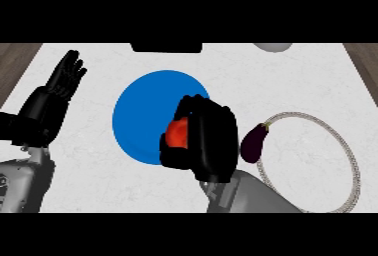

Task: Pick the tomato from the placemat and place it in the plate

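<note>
Two black hands show over the pale marbled counter (pixel 310 75). The right hand (pixel 210 142), at the centre of the frame, has its fingers and thumb curled round the red tomato (pixel 176 134), which peeks out on the hand's left side (most of it is hidden behind the fingers). The tomato and the hand sit over the right edge of the blue plate (pixel 144 115), which lies left of centre; whether the tomato touches the plate I cannot tell. The grey forearm rises from the lower edge toward this hand.

The left hand (pixel 55 97) shows at the upper left of the frame, fingers straight, pressed together and pointing up, holding nothing, well apart from the plate.

To the right of centre lies a round white placemat (pixel 349 150) with a rope-like rim, and a dark purple eggplant (pixel 254 142) rests across its left edge, just beside the right hand. At the top edge a black object (pixel 166 47) and a grey rounded thing (pixel 273 47) are only partly in view
</note>
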Controlling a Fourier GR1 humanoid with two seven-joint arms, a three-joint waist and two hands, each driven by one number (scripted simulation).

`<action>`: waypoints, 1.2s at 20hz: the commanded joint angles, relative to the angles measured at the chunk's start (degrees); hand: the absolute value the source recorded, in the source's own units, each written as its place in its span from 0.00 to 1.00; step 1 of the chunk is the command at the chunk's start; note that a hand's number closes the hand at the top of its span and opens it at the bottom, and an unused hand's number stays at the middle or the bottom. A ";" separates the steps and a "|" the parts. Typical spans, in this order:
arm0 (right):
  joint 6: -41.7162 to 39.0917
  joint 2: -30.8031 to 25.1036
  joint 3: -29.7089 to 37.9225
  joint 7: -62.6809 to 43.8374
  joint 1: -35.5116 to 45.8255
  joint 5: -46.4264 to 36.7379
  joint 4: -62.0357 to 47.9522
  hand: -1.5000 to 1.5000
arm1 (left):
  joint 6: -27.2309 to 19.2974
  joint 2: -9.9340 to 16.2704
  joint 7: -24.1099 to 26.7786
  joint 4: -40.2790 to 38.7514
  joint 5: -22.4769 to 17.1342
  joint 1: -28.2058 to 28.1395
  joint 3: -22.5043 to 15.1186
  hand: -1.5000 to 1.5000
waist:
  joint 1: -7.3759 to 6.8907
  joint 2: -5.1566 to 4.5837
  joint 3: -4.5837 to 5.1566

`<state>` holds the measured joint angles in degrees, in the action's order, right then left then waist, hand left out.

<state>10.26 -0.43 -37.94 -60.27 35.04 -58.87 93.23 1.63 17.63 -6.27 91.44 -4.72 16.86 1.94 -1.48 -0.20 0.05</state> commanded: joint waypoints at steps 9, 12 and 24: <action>16.08 0.41 0.56 -2.28 21.62 16.16 -33.75 1.00 | 2.12 -0.22 -1.61 -1.53 -1.07 3.78 0.27 0.50 | -1.88 -0.52 0.01; 20.09 0.42 -1.39 2.02 22.59 19.90 -41.16 1.00 | 1.11 -2.29 3.55 -3.71 1.23 1.12 -0.94 0.50 | -2.14 -0.76 0.03; 32.43 0.42 -0.15 13.14 24.57 37.84 -50.92 0.00 | 2.43 -1.70 -0.44 -2.52 0.71 5.29 -1.54 0.50 | -4.95 -1.55 -0.09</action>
<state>37.05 -0.16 -39.05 -50.91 58.95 -26.32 43.90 3.65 16.00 -6.72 89.27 -4.04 21.79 0.58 -6.28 -1.72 -0.01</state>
